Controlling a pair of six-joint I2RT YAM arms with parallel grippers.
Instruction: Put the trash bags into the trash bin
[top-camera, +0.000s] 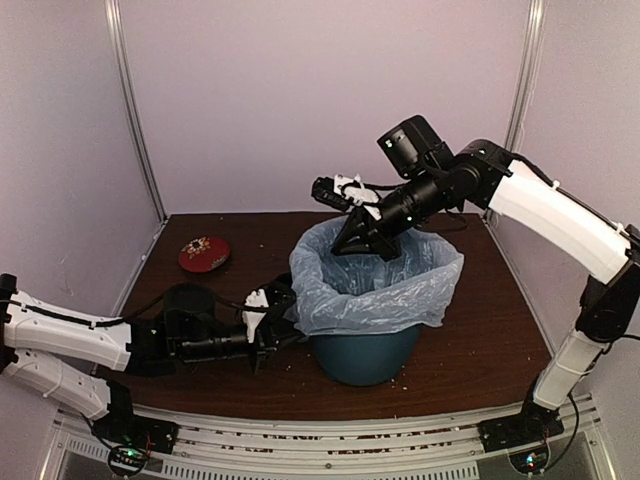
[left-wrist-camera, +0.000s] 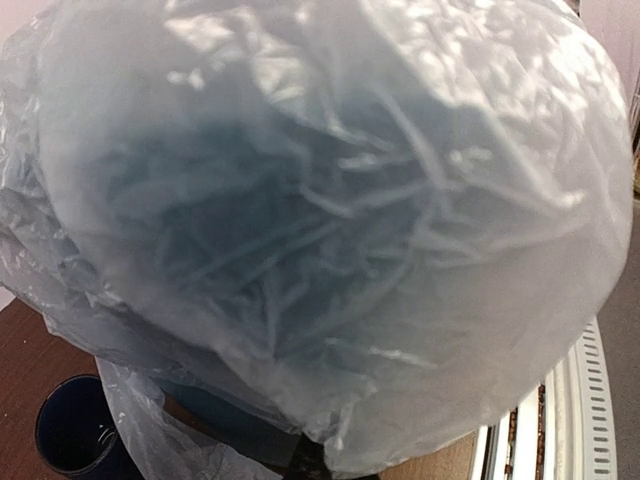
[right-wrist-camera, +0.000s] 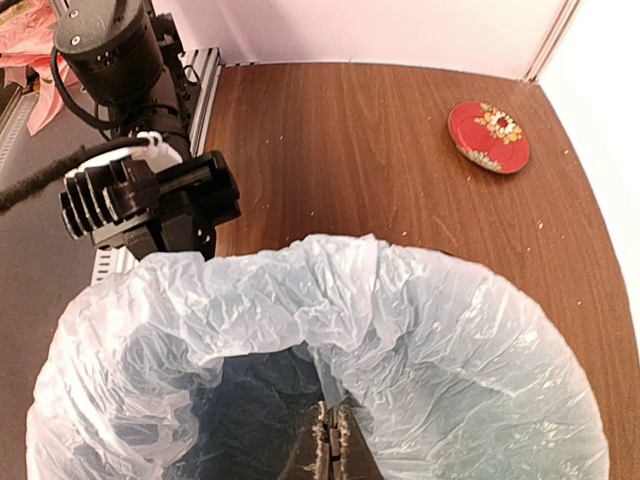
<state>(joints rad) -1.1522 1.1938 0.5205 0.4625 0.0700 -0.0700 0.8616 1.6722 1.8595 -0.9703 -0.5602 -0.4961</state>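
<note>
The teal trash bin (top-camera: 362, 357) stands upright mid-table. The pale translucent trash bag (top-camera: 375, 282) lines it, its edge folded out over the rim all round. My right gripper (top-camera: 360, 240) reaches down into the bin's mouth from the right side. In the right wrist view it (right-wrist-camera: 335, 440) is shut on nothing inside the opening. My left gripper (top-camera: 285, 318) is low at the bin's left side, at the bag's hanging hem. In the left wrist view the bag (left-wrist-camera: 330, 220) fills the frame and its wrinkles run into a dark fingertip (left-wrist-camera: 305, 460).
A red patterned dish (top-camera: 204, 253) lies at the back left, also in the right wrist view (right-wrist-camera: 488, 136). A dark blue mug (left-wrist-camera: 70, 435) stands left of the bin by my left arm. Metal rails (top-camera: 330, 435) run along the near edge.
</note>
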